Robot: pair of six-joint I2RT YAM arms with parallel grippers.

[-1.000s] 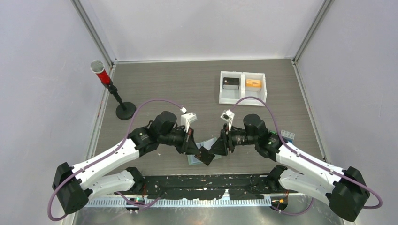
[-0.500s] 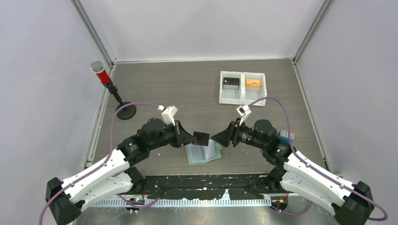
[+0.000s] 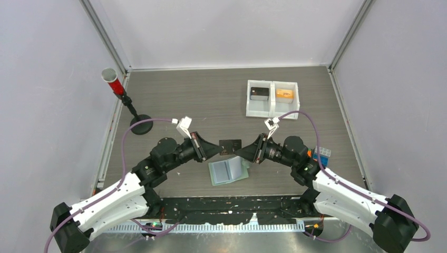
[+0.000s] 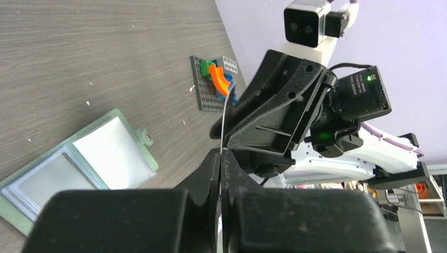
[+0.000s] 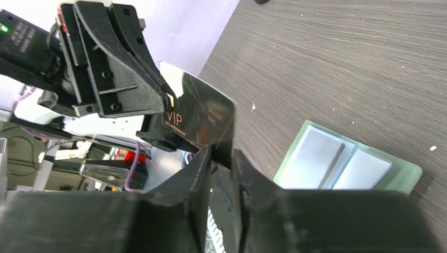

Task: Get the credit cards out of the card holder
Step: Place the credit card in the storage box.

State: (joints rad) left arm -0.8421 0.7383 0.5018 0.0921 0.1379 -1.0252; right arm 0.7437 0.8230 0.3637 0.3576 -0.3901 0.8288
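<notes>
Left gripper (image 3: 218, 149) pinches the black card (image 3: 230, 146) tight, up off the table (image 3: 184, 100). Right gripper (image 3: 239, 153) straddles its other edge, fingers slightly parted. The holder (image 3: 227, 172) lies open just below.

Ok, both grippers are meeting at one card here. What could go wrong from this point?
1. The black VIP card is off the table, pinched at one edge by the left gripper. If that opens before the right gripper has a firm hold, the card likely drops.
2. The card sits skewed across the right jaws, so closing may twist or bend it. Whether they grip yet is unclear.
</notes>
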